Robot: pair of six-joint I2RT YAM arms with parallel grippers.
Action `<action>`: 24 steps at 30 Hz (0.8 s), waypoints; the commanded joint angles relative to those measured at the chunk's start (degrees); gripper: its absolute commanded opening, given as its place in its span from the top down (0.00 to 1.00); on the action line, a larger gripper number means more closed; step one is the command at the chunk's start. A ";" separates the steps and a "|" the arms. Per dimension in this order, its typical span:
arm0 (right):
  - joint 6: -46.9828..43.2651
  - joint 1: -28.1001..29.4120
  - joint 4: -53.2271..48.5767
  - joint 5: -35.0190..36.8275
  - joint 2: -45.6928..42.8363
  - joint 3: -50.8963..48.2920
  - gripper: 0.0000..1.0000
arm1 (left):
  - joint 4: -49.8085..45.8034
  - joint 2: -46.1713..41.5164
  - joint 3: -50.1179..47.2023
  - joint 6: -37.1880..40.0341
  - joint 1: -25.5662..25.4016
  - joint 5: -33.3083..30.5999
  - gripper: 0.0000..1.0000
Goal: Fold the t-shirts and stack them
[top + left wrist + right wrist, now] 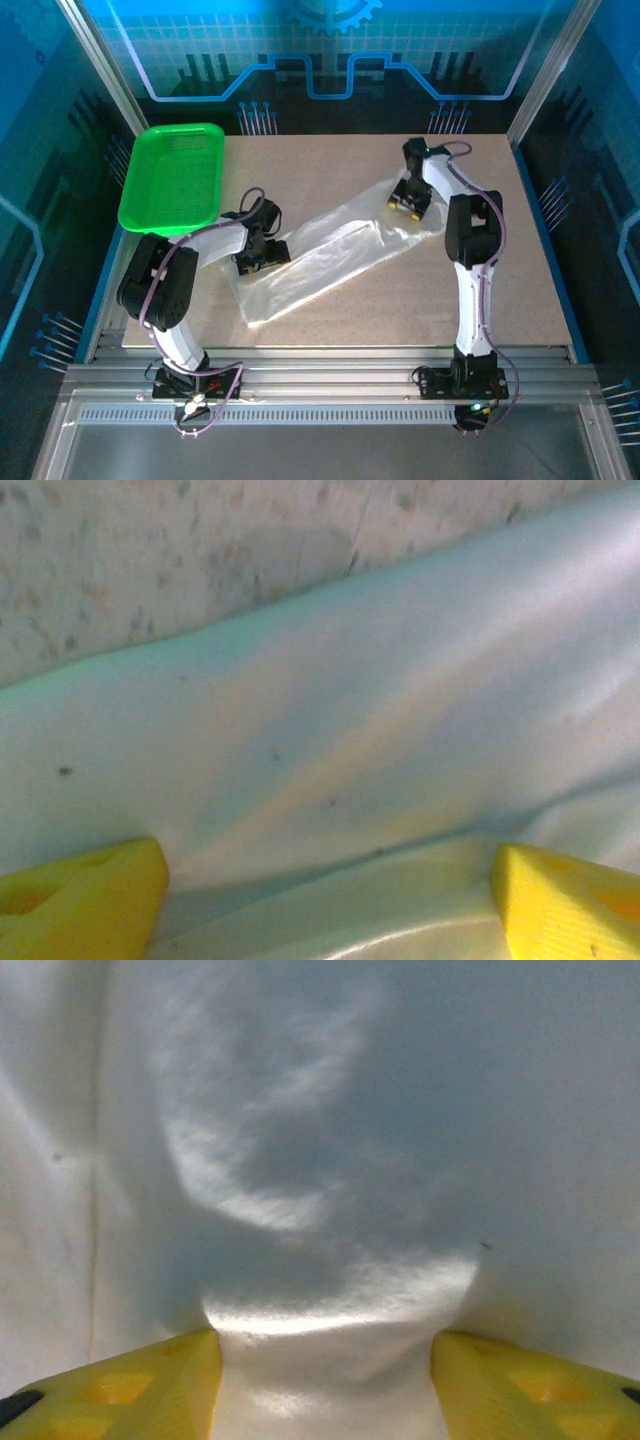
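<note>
Bases of both arms sit at the near edge of the table [500, 290], and both reach out over the pale board. First up, on the left, the left hand [252, 262] is down low at the near-left end of the t-shirt [320, 255]. In its wrist view the yellow fingers [80, 895] stand spread wide, one at each lower corner, with smooth white cloth and a soft fold lying between them and speckled table showing beyond the cloth's edge. Whether the tips touch the fabric, I cannot tell. The t-shirt itself lies on the table as a long, narrow white strip, running on a slant from near-left to far-right, plain side up, no print showing. At its far-right end, the right hand [407, 203] is on it. Its wrist view has a hump of white cloth bunched up between the two yellow tips, but this hand is not yet pinching a fold of the t-shirt. Farthest out, at the far-left corner of the table, sits the green basket [172, 180], well apart from the t-shirt.
</note>
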 commanded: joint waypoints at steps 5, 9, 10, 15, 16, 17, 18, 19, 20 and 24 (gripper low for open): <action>1.93 2.40 8.21 -22.27 23.45 33.32 0.35 | -1.69 -1.40 -5.51 -5.96 -5.66 15.38 0.13; 15.24 2.52 29.64 -34.46 31.30 43.66 0.28 | 0.26 3.27 -2.09 -6.99 -12.68 21.66 0.14; 17.31 2.54 34.10 -34.61 31.27 44.79 0.24 | 0.87 4.77 -0.56 -7.15 -14.57 22.97 0.14; 15.32 1.78 40.35 -34.88 24.60 44.84 0.15 | -0.20 15.14 15.27 -3.50 -22.59 30.52 0.15; 13.85 1.38 38.35 -35.97 22.51 44.87 0.14 | 0.91 16.78 18.02 -4.00 -23.48 32.65 0.15; 11.89 1.11 35.83 -36.79 20.54 44.88 0.05 | 1.66 17.83 19.90 -4.49 -23.99 34.26 0.15; 8.62 0.87 32.48 -37.31 17.78 44.77 0.00 | 0.57 18.77 22.92 -4.06 -24.57 34.44 0.15; 4.91 0.60 27.60 -37.31 14.83 44.19 0.00 | -0.78 19.17 25.57 -4.12 -24.80 34.05 0.15; 1.97 0.41 23.98 -36.97 11.98 43.14 0.00 | -0.37 19.07 26.69 -4.88 -24.77 34.58 0.14; -7.37 -0.53 12.28 -34.33 -2.45 30.96 0.00 | 0.82 15.54 26.70 -8.17 -24.81 34.51 0.12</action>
